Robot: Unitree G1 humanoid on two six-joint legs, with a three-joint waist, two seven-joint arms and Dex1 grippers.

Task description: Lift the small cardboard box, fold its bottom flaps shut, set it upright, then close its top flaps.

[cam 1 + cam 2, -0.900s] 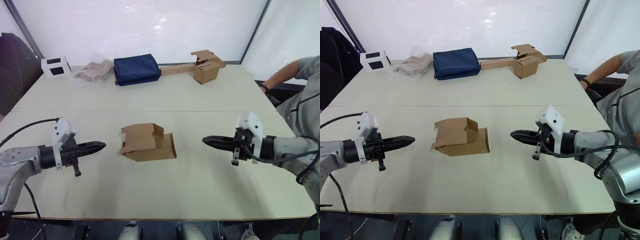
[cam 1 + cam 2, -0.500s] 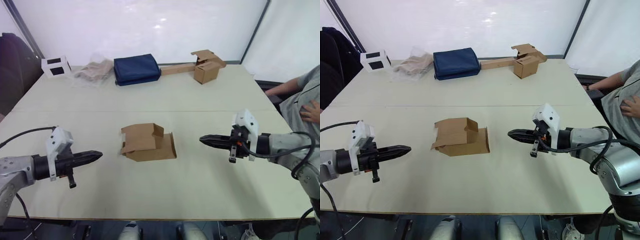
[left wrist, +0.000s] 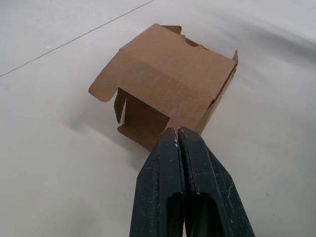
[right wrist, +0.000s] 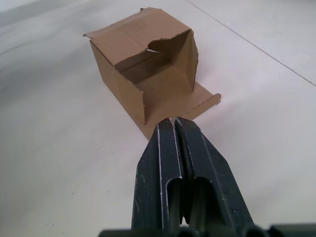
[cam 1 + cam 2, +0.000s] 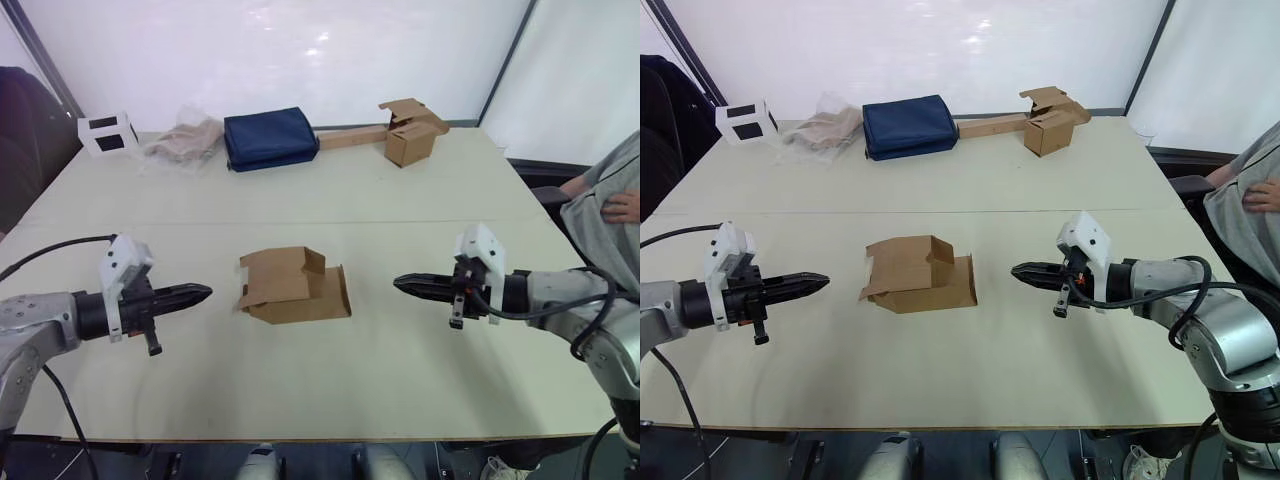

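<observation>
Currently: small cardboard box lies on its side at mid-table, between both grippers — untouched.

Left gripper points at the box from its left, near but apart; fingers pressed together, holding nothing. Right gripper faces it from the right, also apart — fingers likewise closed and empty. Open end faces right, one flap flat on the table.

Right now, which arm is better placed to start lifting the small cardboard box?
Neither clearly: left gripper and right gripper, both shut, flank the small cardboard box at similar gaps. Left seems slightly closer.
</observation>
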